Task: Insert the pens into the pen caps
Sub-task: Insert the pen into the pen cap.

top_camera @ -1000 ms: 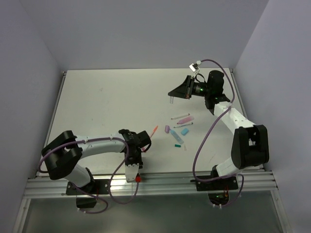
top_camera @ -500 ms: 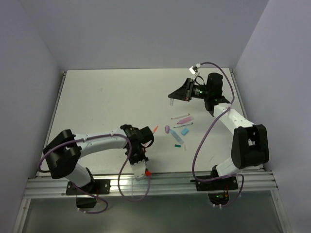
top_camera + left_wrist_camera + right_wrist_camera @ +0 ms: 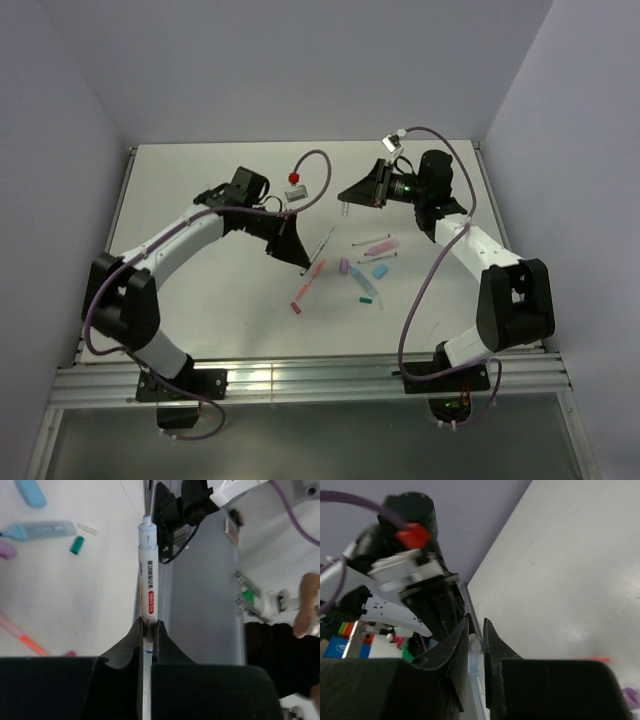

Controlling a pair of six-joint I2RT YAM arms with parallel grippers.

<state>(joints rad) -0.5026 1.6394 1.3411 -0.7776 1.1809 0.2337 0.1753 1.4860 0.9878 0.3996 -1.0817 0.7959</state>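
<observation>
The left gripper point(image 3: 148, 625) clamps a white pen point(image 3: 148, 570) in mid-air; the right gripper point(image 3: 476, 642) pinches a clear cap point(image 3: 475, 662). Nothing looks capped yet; other pens point(image 3: 308, 285) and caps point(image 3: 380, 270) lie on the table point(image 3: 200, 200).

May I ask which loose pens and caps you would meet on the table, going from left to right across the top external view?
orange-red pen → lilac cap → light blue cap

left arm point(image 3: 182, 236): white links, black joints | right arm point(image 3: 470, 243): same | cables point(image 3: 424, 290): purple, looping | left gripper point(image 3: 150, 623): black wedge fingers point(image 3: 127, 645) | bases point(image 3: 452, 378): black
</observation>
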